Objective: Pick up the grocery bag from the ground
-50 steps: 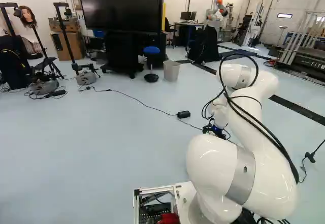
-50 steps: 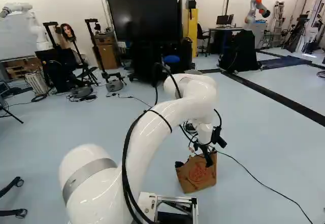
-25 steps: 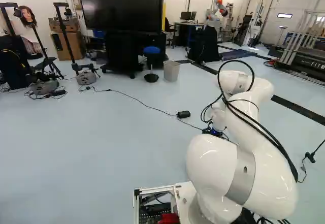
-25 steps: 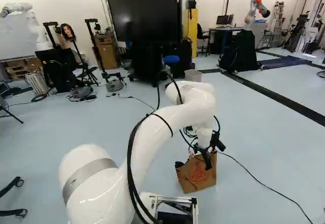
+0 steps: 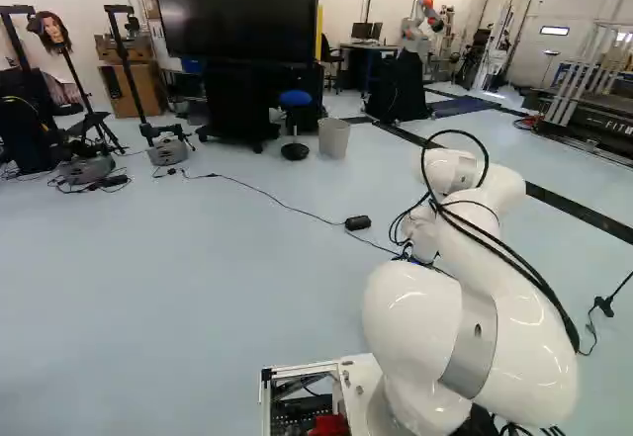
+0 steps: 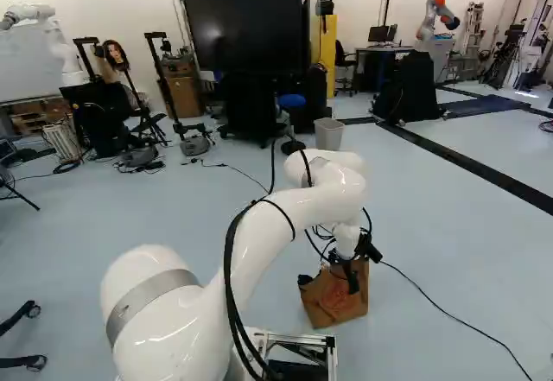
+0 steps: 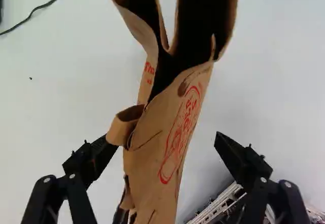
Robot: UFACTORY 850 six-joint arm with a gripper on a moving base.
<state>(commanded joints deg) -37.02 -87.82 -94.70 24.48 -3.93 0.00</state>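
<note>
The grocery bag (image 6: 333, 301) stands on the floor (image 6: 432, 338) ahead of the base, under the claw (image 7: 165, 142), its mouth gaping and its sides creased. The claw is released, fingers wide apart with part of the bag between them. One finger (image 7: 104, 152) lies right by the curled paper flap (image 7: 122, 127) — whether it touches I cannot tell — while the other finger (image 7: 231, 150) has bare floor showing between it and the printed side. The step in hand, I judge, is lining up for the grip. It would pay to centre the claw over the paper first, so that both fingers meet it together and neither shoves the bag over. Then go low enough to catch firm wall as well as flap, close gently, and lift straight up; a pinch on the flap alone could tear or let the bag swing. Thin paper will likely crumple a good deal before it holds. As for what stands near, the metal frame (image 7: 221, 203) of the base shows beyond the second finger, so a pull back towards the base wants care. A black cable (image 6: 449, 299) runs over the floor from beside the bag — best not snagged. The waste bin (image 6: 329, 134) and the stool (image 5: 295, 125) are well apart from the work.
</note>
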